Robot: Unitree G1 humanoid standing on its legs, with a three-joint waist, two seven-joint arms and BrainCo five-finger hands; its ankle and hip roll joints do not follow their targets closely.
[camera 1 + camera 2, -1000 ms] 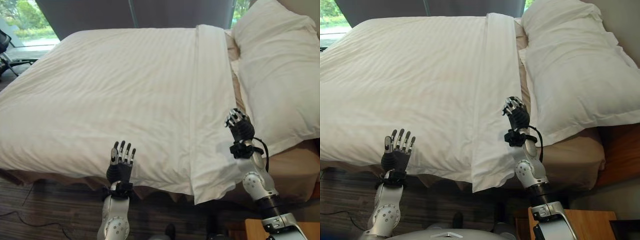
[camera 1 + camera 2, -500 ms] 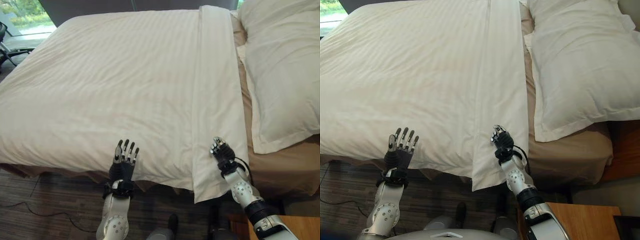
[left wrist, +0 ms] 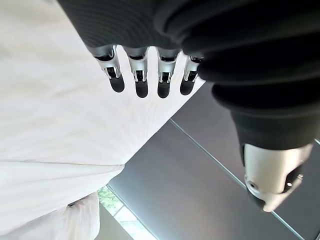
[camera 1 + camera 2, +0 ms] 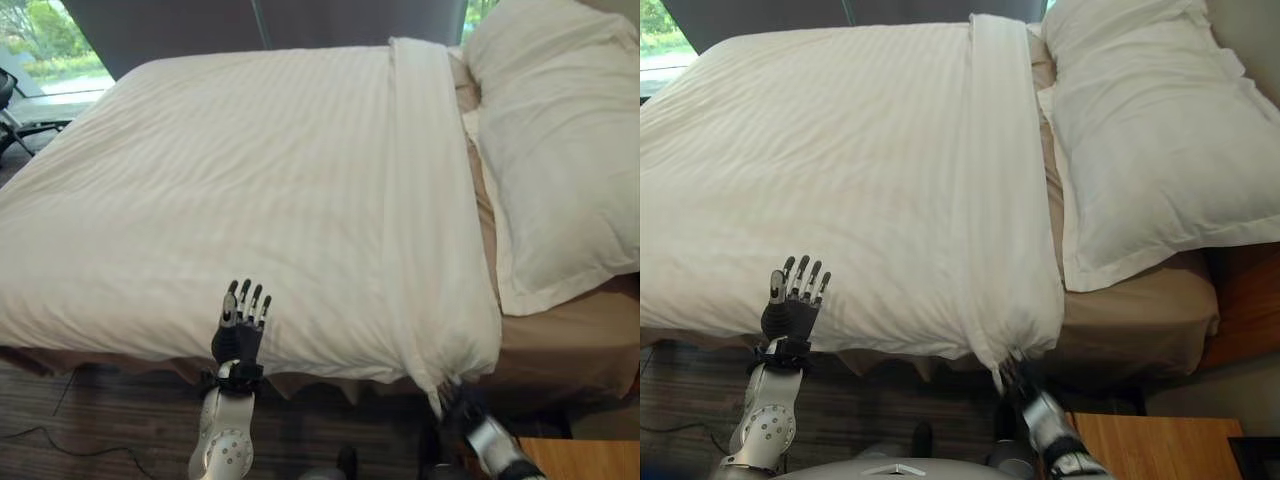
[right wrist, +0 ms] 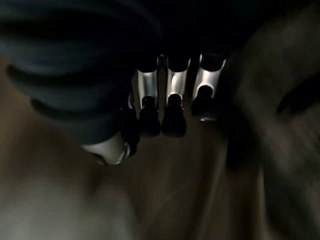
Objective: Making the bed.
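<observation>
A white striped duvet covers the bed, its top edge folded back in a band next to a large white pillow. My left hand is raised at the bed's near edge with its fingers straight, open and holding nothing. My right hand is low at the near corner of the folded band, just under the mattress edge. Its fingers are curled, and the duvet's corner is drawn down into a gathered point at the hand.
A tan sheet lies bare below the pillow. A wooden nightstand stands at the lower right, close to my right arm. Dark wood-plank floor runs along the bed's near side. A window and a chair are beyond the far left.
My right hand has dropped from on top of the folded band to below the mattress edge, and the hanging corner flap is now gathered down. The left hand has stayed put; the camera shifted.
</observation>
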